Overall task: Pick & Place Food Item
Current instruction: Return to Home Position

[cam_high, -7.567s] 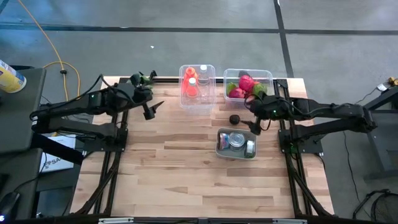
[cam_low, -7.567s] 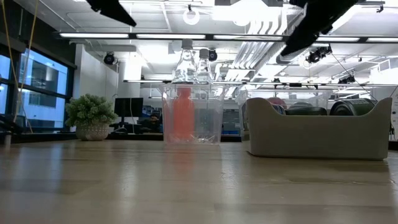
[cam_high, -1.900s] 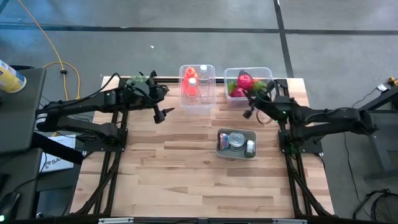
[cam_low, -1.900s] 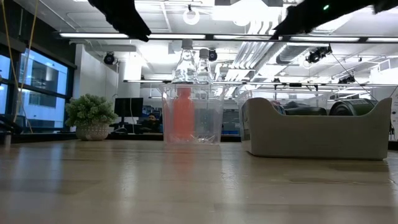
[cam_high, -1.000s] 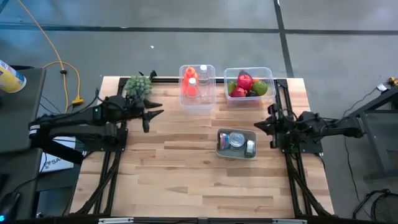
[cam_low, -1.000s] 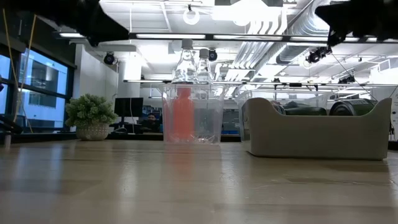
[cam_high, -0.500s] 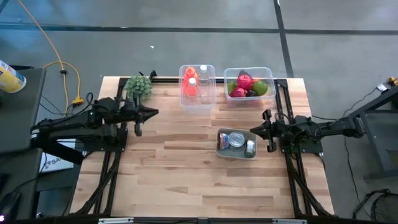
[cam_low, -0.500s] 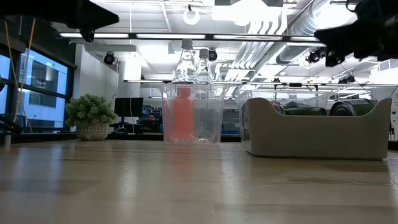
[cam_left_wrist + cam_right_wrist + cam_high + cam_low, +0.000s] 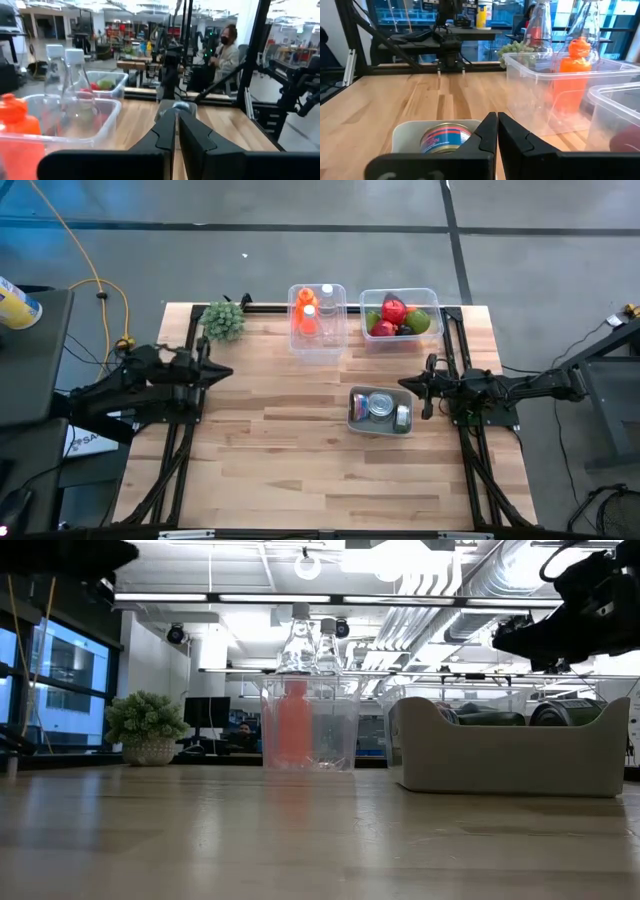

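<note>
Fruit (image 9: 398,317) lies in the bin (image 9: 432,295) beyond the tray (image 9: 352,405) on the wood table (image 9: 300,450). The left gripper (image 9: 176,112) (well off) and the right gripper (image 9: 496,117) flank the tray, fingers nearly together, both empty. A person (image 9: 226,52) sits in the room behind.

Left of the table, a white sign (image 9: 88,442) shows only the letters "SA". The can's (image 9: 445,138) label and the yellow container's (image 9: 17,303) print are too small to read.

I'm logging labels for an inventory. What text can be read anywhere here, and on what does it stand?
"SA": the start of a word on the white sheet; the rest is hidden.
Label on the can: too blurred to read.
Print on the yellow container: too small to read.
</note>
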`<state>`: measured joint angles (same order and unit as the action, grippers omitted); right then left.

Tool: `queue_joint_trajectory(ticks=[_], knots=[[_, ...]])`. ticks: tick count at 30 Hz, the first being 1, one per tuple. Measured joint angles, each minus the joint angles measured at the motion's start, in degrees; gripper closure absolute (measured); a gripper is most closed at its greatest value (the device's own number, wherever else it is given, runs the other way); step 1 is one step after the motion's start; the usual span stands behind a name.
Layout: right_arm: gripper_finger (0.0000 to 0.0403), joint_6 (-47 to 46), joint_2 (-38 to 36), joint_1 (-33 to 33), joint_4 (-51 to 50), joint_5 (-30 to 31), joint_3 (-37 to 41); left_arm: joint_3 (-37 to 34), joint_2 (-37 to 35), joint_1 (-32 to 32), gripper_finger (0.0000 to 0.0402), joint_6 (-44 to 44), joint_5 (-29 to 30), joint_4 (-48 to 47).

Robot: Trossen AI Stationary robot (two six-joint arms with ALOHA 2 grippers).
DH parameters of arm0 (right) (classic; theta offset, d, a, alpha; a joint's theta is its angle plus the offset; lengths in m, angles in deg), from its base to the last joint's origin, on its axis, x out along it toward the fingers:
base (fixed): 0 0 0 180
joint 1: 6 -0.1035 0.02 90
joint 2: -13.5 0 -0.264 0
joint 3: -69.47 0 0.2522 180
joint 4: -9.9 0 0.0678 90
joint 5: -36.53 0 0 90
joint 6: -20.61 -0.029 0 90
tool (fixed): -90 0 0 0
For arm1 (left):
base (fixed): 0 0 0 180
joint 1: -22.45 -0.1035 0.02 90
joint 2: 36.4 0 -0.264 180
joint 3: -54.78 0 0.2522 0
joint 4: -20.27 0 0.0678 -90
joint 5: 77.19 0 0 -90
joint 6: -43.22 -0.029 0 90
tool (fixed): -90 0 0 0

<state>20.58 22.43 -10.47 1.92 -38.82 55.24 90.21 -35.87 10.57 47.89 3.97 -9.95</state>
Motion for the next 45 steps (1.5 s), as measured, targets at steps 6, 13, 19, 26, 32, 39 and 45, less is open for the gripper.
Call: queue_joint_trajectory(ticks=[6,13,19,26,32,39,45], knots=[[0.0401,0.02,0.14,0.00,-0.05,0.04,0.02,-2.99,-0.19,0.07,0.0388,2.91,0.45,-1.35],[0.0401,0.02,0.48,0.00,-0.13,0.05,0.07,-11.63,-0.31,0.07,0.0388,3.40,-4.25,6.71],[0.0401,0.02,0.50,0.00,-0.24,0.05,0.11,-17.78,-0.31,0.07,0.0388,3.12,-6.68,15.26],[0.0401,0.02,0.50,0.00,-0.42,0.01,0.15,-20.95,0.67,1.94,0.0388,4.64,-10.99,21.04],[0.0401,0.02,0.50,0.00,-0.63,0.03,0.15,-21.06,0.76,4.14,0.0388,7.63,-11.19,20.22],[0.0401,0.03,0.50,0.00,-0.92,0.01,0.15,-21.13,0.79,5.91,0.0388,17.85,-12.50,20.30],[0.0401,0.04,0.50,0.00,-0.92,0.01,0.15,-21.17,0.76,6.21,0.0388,17.70,-12.42,20.38]])
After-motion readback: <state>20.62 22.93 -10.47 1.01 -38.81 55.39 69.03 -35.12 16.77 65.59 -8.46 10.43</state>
